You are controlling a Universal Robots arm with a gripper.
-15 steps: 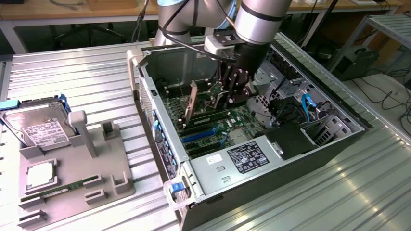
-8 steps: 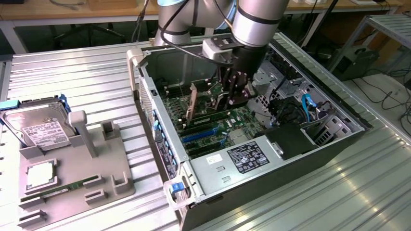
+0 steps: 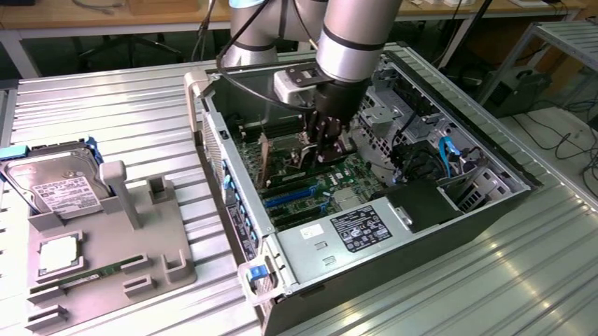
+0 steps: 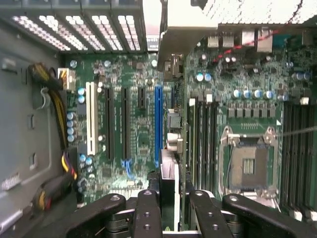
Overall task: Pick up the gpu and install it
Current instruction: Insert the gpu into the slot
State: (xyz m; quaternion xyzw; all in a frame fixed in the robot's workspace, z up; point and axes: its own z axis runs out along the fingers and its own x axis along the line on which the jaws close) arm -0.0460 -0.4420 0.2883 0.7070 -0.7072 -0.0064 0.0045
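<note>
Gripper (image 3: pixel 327 150) holding the gpu (image 4: pixel 169 191) inside the open computer case (image 3: pixel 486 210)
Fingers (image 4: pixel 147 213) clamp the card edge-on, pale bracket (image 4: pixel 183 34) ahead, over the motherboard (image 4: pixel 133 79) just beside the blue expansion slot (image 4: pixel 158 124)

You can't read the label on the power supply (image 3: pixel 360 227), too small. Behind it, the gripper (image 3: pixel 327 148) hides part of the gpu (image 3: pixel 301 159) over the motherboard (image 3: pixel 323 183).
</note>
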